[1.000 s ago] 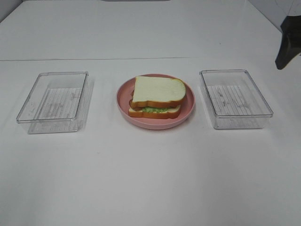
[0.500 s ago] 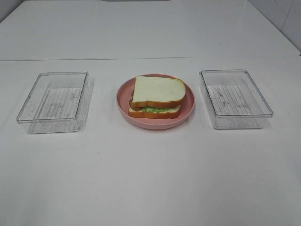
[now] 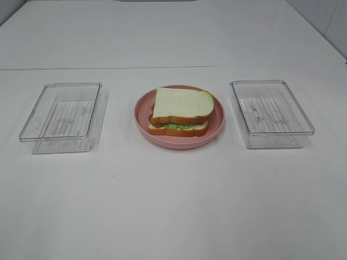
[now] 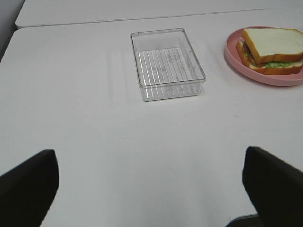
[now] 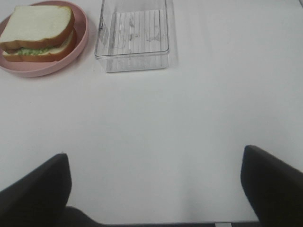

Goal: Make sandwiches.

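One sandwich (image 3: 180, 112) sat finished on the pink plate (image 3: 142, 110) mid-table, between two clear trays. Top slice lay slightly askew over the bottom slice, green lettuce (image 3: 179, 125) showing at the near edge; other fillings couldn't be made out. Left tray (image 3: 60, 117) and right tray (image 3: 271, 112) each stood well apart from the plate, nothing in either. Table (image 3: 173, 206) was white, with a seam running across behind the plate.

Left gripper (image 4: 151, 182) was spread wide and held nothing, fingers just visible at the frame's lower corners, above bare table near the left tray (image 4: 166, 63). Right gripper (image 5: 156, 182) was likewise spread wide, grasping nothing, near the right tray (image 5: 133, 34). Neither gripper showed in the high view. Both wrist views caught the sandwich (image 4: 272, 49) (image 5: 37, 32) at the frame edge.
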Available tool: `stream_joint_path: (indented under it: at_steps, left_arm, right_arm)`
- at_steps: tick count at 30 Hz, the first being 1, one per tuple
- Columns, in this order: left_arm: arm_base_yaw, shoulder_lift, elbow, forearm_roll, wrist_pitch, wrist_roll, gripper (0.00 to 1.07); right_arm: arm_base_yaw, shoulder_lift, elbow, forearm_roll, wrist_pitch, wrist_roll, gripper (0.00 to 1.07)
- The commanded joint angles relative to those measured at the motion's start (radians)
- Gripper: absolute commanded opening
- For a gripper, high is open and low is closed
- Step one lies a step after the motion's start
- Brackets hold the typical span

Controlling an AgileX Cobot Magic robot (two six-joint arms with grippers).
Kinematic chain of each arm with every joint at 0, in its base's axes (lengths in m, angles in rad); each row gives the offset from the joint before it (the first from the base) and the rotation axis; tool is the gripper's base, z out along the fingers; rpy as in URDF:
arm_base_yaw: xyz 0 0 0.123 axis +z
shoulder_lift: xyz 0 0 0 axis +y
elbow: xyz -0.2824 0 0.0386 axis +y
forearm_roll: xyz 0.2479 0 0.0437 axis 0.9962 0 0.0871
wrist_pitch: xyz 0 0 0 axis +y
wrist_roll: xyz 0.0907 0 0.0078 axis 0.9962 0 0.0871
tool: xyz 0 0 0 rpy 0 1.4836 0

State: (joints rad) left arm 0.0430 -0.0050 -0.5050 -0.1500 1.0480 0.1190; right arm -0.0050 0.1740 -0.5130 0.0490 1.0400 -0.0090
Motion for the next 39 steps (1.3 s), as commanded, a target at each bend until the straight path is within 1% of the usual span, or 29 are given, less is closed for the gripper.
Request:
stream_joint_path:
  at_steps: [1,3,4,6,39]
  left_arm:
    - [-0.002,-0.021,0.005,-0.007,-0.012,-0.005,0.98]
    - [-0.002,-0.021,0.005,-0.007,-0.012,-0.005,0.98]
    - [-0.002,-0.021,0.005,-0.007,-0.012,-0.005,0.98]
    - [-0.002,-0.021,0.005,-0.007,-0.012,-0.005,0.98]
    - [-0.002,-0.021,0.005,-0.009,-0.012,-0.002,0.98]
  right_arm:
    - [-0.001,-0.073,0.013,-0.01,0.012,-0.005,0.92]
    - [-0.001,-0.155,0.012,-0.009,0.012,-0.008,0.92]
    - [-0.001,-0.155,0.012,-0.009,0.012,-0.008,0.92]
    - [-0.001,-0.207,0.013,-0.011,0.012,-0.012,0.92]
    - [0.0,-0.202,0.013,-0.005,0.011,-0.029,0.92]
